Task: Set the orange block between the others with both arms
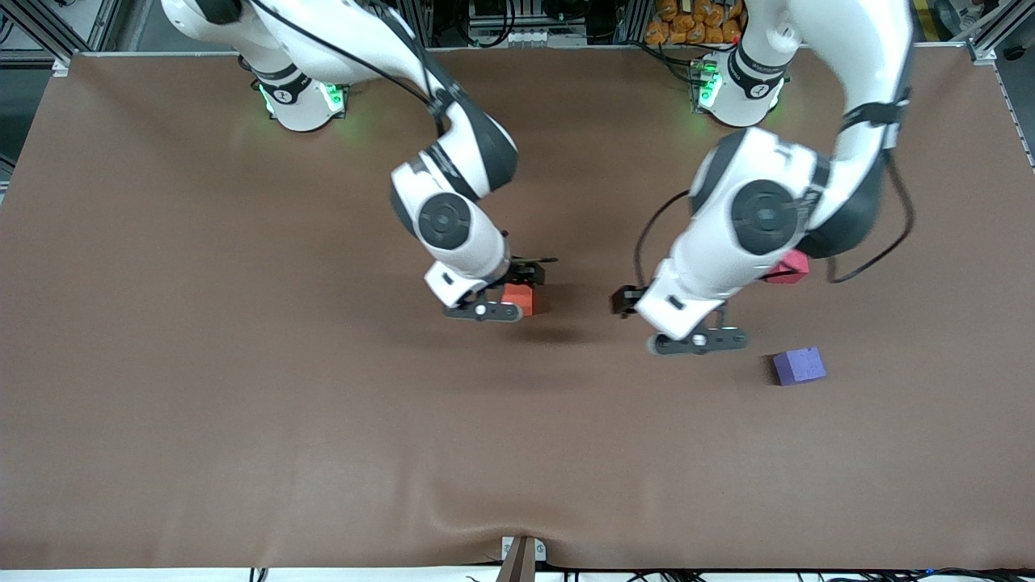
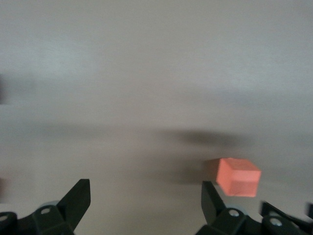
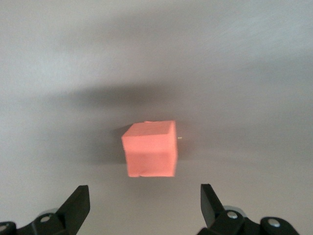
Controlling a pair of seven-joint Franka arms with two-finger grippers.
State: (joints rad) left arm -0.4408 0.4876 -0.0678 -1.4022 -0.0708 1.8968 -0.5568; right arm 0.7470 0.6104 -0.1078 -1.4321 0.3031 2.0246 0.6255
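— Brown cloth covers the whole table (image 1: 242, 404), with one ripple at the edge nearest the front camera. What sits on it?

— Three small cubes. The orange block (image 1: 518, 298) lies on the cloth near the table's middle, partly covered by the right arm's hand. The pinkish-red cube (image 1: 789, 267) sits toward the left arm's end, half hidden under that arm's wrist. The purple-blue cube (image 1: 799, 365) lies nearer the front camera than the pinkish-red one, at the same end, with a bare stretch of cloth between them.

— Where is the right gripper (image 1: 495, 295)?

— Over the orange block. In the right wrist view the block (image 3: 149, 149) rests on the cloth, and both black fingers (image 3: 76, 205) stand wide apart, touching nothing. The block is not held.

— And the left gripper (image 1: 697, 333)?

— It hangs over bare cloth between the orange block and the purple-blue cube. Its jaws are spread wide too, empty. The left wrist view shows the orange block (image 2: 237, 176) lying apart from it, just past one of its fingers (image 2: 211, 200).

— So the orange block is not between the others?

— No. It lies well apart from both, toward the right arm's end.
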